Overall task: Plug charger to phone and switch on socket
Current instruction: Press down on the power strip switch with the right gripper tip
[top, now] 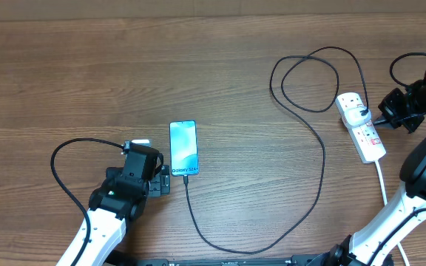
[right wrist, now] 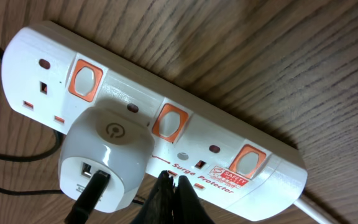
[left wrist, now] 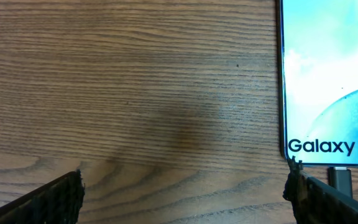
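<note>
Wooden table (top: pixel 124 66) — brown, grainy

We see wooden table (top: pixel 65 74): brown, matte, fine grain running side to side overhead; we note small dark specks close up.

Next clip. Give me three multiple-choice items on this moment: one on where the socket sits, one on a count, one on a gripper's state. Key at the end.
1. In the overhead view, the socket lies:
A. far left
B. in the centre
C. on the right side, by the right gripper

2. The orange switches on it number:
A. two
B. three
C. five

3. The left gripper is:
A. wide open, empty
B. half shut
C. fully shut

Key: 1 C, it lies near the right edge with the closed fingertips at its side. 2 B, the right wrist view shows three in a row. 3 A, its fingers stand far apart with nothing between them.
</note>
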